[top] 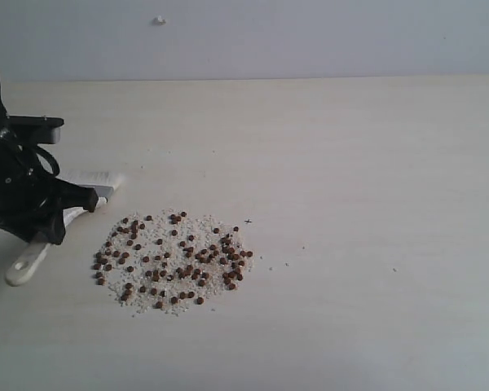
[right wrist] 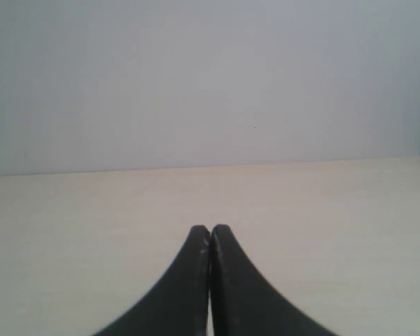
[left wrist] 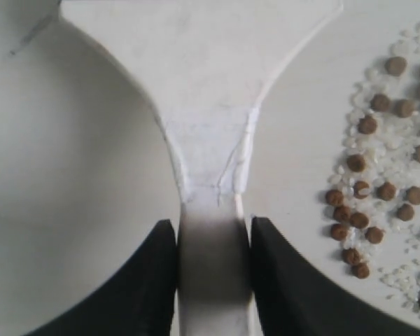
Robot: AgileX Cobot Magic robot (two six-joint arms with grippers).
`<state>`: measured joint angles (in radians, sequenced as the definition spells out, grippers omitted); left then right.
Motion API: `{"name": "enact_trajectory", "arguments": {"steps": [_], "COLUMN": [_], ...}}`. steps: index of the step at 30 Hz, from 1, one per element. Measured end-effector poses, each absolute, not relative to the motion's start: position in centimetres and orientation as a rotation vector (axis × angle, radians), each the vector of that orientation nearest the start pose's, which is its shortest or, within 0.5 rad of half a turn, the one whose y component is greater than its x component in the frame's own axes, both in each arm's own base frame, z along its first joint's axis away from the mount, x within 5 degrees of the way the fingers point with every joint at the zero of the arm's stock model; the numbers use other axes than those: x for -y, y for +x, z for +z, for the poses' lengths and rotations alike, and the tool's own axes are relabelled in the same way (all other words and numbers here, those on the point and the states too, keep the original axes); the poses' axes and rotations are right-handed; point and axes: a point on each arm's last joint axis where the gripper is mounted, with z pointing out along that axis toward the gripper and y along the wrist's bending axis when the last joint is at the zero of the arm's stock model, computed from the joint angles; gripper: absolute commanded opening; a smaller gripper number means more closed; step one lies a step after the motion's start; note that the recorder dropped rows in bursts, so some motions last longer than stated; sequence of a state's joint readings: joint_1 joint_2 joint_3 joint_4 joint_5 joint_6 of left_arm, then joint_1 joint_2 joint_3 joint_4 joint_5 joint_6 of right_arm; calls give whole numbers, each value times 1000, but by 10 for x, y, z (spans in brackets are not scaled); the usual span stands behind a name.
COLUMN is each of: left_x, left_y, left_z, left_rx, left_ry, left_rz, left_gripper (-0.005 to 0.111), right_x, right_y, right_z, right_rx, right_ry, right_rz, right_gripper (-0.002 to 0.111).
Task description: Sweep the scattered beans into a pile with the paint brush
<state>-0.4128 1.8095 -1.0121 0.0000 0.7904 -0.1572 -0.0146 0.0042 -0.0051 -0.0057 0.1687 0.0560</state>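
The beans (top: 175, 261) lie in a loose round patch on the pale table, reddish-brown dots mixed with whitish grains. The paint brush (top: 26, 262) lies slanted just left of that patch, its cream handle end nearest the front and its white bristles (top: 96, 177) farther back. My left gripper (top: 75, 204) is shut on the brush; in the left wrist view both black jaws press the narrow handle (left wrist: 213, 245), the brush (left wrist: 203, 105) widens beyond them, and beans (left wrist: 378, 189) lie beside it. My right gripper (right wrist: 211, 231) is shut on nothing, above bare table, and does not appear in the exterior view.
The table (top: 350, 204) runs wide to the right of the patch and ends at a grey wall at the back. A few stray grains (top: 287, 263) lie right of the patch. A small white speck (top: 159, 20) sits on the wall.
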Motion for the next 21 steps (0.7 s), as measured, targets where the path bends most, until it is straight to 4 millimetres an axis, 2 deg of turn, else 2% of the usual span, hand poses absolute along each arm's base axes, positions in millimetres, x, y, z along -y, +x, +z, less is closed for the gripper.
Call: {"name": "enact_trajectory", "arguments": {"steps": [13,21], "left_x": [135,139], "left_y": [308,323], "left_z": [185,195], "left_rx": [-3015,-2952], "left_ry": [572,613], "left_rz": [-26,-3], "left_gripper": [0,0], "right_x": [1,1], "right_y": [56,56], "right_z": [199,200], "right_rx": [-1651,-1648], "right_ry": [54,54], "right_rz": [27,27], "right_gripper": [0,0]}}
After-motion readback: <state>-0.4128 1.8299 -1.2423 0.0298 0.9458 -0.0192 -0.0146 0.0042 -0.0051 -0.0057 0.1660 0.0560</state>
